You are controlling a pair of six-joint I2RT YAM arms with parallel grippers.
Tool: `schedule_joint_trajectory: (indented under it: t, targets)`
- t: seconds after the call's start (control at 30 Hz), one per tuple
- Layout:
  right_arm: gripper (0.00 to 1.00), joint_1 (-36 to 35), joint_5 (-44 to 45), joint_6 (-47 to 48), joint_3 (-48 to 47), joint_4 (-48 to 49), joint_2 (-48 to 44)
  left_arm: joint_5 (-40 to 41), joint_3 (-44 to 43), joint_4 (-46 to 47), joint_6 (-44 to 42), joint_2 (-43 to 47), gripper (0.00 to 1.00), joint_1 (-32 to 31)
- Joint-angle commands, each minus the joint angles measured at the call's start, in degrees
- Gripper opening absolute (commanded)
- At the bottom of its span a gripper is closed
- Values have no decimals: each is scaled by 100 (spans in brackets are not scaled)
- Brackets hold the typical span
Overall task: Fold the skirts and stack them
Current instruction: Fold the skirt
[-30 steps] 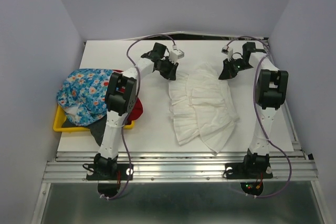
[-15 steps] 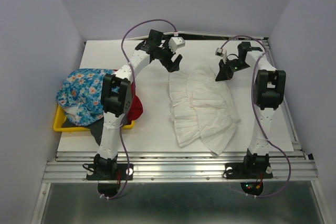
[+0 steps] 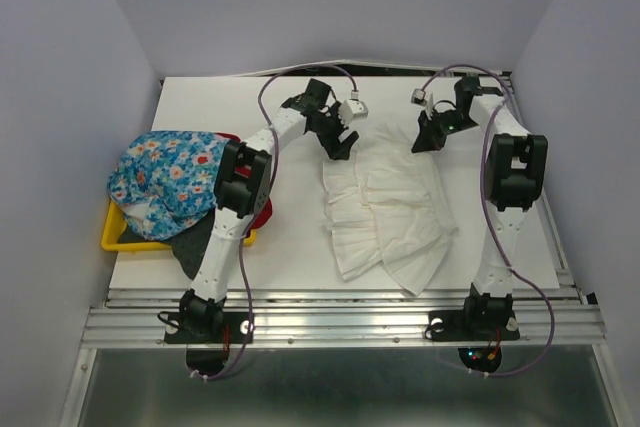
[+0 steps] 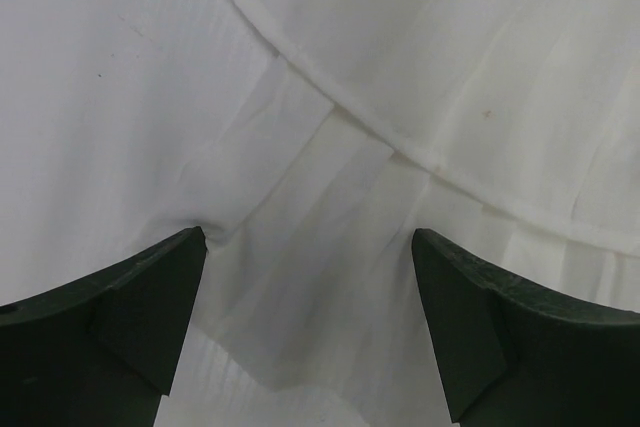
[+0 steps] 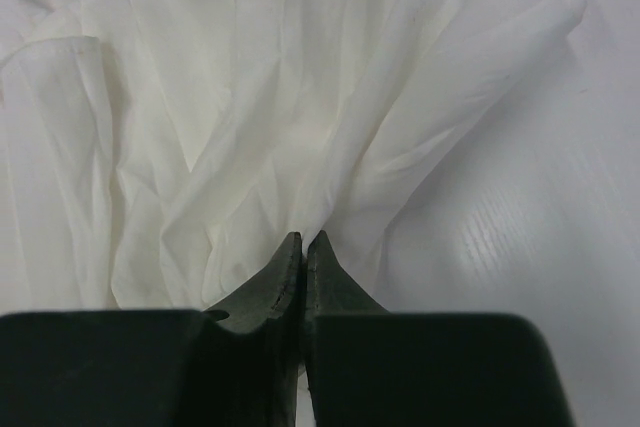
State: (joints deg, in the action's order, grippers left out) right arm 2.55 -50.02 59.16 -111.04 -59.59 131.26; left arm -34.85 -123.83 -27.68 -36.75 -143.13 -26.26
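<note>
At the left edge of the table (image 3: 290, 242), the yellow tray (image 3: 112, 239) holds the blue flowered skirt (image 3: 165, 175), heaped above the red skirt (image 3: 262, 209) and the dark grey skirt (image 3: 195, 242). Toward the middle, the white skirt (image 3: 385, 209) lies spread out. Over its far left corner hangs the left gripper (image 4: 310, 242), jaws wide apart and holding nothing. At its far right corner the right gripper (image 5: 303, 239) is closed tight, pinching a gather of the white cloth.
</note>
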Motion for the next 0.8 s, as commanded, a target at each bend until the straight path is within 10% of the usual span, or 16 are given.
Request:
schedule_joint_trajectory:
  t: [0.0,0.33,0.43,0.77]
  targets:
    - [1,0,-148,166,-216,-158,-505,-13,-62,-185,-209,259,94,-19]
    - [1,0,-148,237,-199,-228,-654,118,402,-1556,-1009,487,43,-107]
    - [1,0,-113,141,-50,-45,-698,461,947,-943,-738,900,2,15]
    - [1,0,-350,-1160,-522,1335,-427,831,-1618,-1056,46,346,0,693]
